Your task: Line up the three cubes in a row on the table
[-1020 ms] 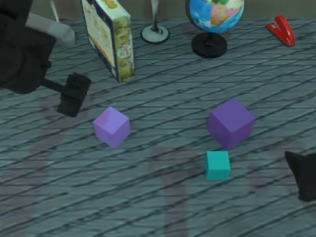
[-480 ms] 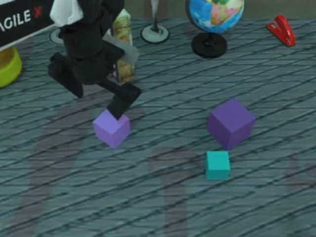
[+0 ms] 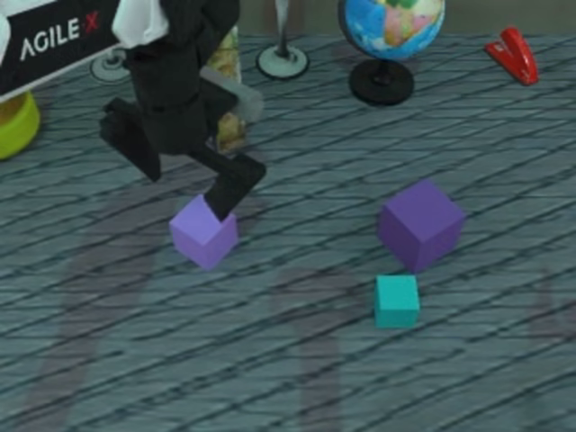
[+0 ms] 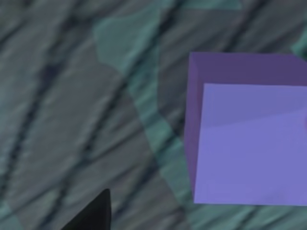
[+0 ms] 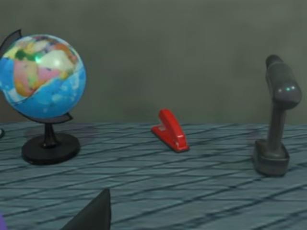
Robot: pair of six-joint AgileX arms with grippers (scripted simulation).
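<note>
The lavender cube [image 3: 203,236] rests on the table [image 3: 297,360] at the left of centre. My left gripper [image 3: 227,200] hangs open just over the cube's far top edge, holding nothing. In the left wrist view the lavender cube [image 4: 249,143] fills the right half, and one dark fingertip [image 4: 93,218] shows off to its side, apart from it. The large dark purple cube [image 3: 420,223] stands to the right, with the small teal cube [image 3: 397,301] just in front of it. My right arm is out of the top view; one fingertip [image 5: 93,215] shows over bare table.
Along the back stand a globe [image 3: 391,27], a red stapler [image 3: 511,52], a round stand base [image 3: 283,61] and a printed box [image 3: 229,117] partly hidden by my left arm. A yellow bowl [image 3: 13,121] sits far left. A grey handheld tool [image 5: 278,129] stands far right.
My left arm swung in from the left and came down over the lavender cube, then sank slightly lower. My right gripper withdrew off the right edge. The cubes have not moved.
</note>
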